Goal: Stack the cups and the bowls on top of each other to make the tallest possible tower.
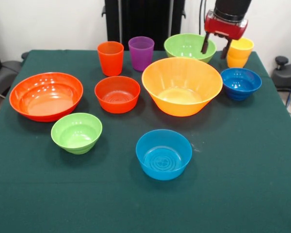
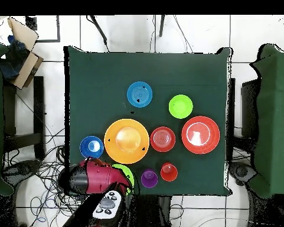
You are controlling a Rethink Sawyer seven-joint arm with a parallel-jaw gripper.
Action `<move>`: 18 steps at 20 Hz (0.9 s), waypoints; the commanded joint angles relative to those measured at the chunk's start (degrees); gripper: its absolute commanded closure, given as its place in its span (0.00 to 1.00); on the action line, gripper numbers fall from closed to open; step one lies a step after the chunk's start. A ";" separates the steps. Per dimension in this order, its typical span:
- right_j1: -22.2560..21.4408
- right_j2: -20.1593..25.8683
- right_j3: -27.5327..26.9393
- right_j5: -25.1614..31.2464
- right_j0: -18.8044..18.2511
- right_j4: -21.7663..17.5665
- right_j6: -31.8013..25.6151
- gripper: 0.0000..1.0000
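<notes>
This looks like a robotics lab or test room. The surface [image 1: 34, 194] is draped in dark green cloth and stands on a pale tiled floor [image 2: 138, 35], with loose black cables [image 2: 43, 177] trailing across the tiles near the robot arm [image 2: 100, 177]. A plain white wall [image 1: 48, 24] backs the rig, and an open cardboard box [image 2: 23, 50] sits at one corner.
</notes>
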 commanded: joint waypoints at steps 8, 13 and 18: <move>7.26 0.67 2.15 -8.43 0.18 1.13 11.93 0.00; 8.20 -1.17 1.71 -6.53 1.49 2.40 12.22 0.00; 6.98 -0.54 2.12 -3.66 1.32 2.61 11.74 0.00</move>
